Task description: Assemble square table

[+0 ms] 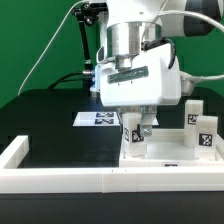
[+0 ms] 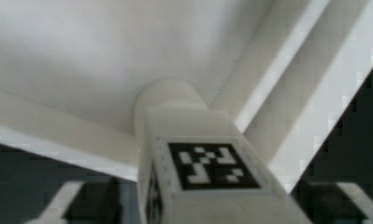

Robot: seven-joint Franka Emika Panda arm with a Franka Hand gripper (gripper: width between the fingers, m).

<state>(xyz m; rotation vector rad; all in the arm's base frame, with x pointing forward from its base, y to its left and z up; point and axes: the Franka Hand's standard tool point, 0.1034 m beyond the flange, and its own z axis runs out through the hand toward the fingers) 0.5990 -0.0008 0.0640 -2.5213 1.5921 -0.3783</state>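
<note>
One leg (image 2: 188,140) between open jaws; tabletop (image 1: 165,153) partly hidden by arm

A robotics lab: a green cloth backdrop (image 1: 40,40), a black matte desk (image 1: 45,115) edged by a long low white border wall (image 1: 60,180), and the marker board (image 1: 97,119).

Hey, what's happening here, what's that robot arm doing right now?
The arm is putting a small white square table together. Its gripper hangs directly over a leg that stands upright on the tabletop slab, the fingers flanking the leg with a gap on each side, so it looks let go rather than gripped. Two more legs stand upright at the exterior view's right. The marker board lies flat on the black table behind, and a low white wall runs along the front.
</note>
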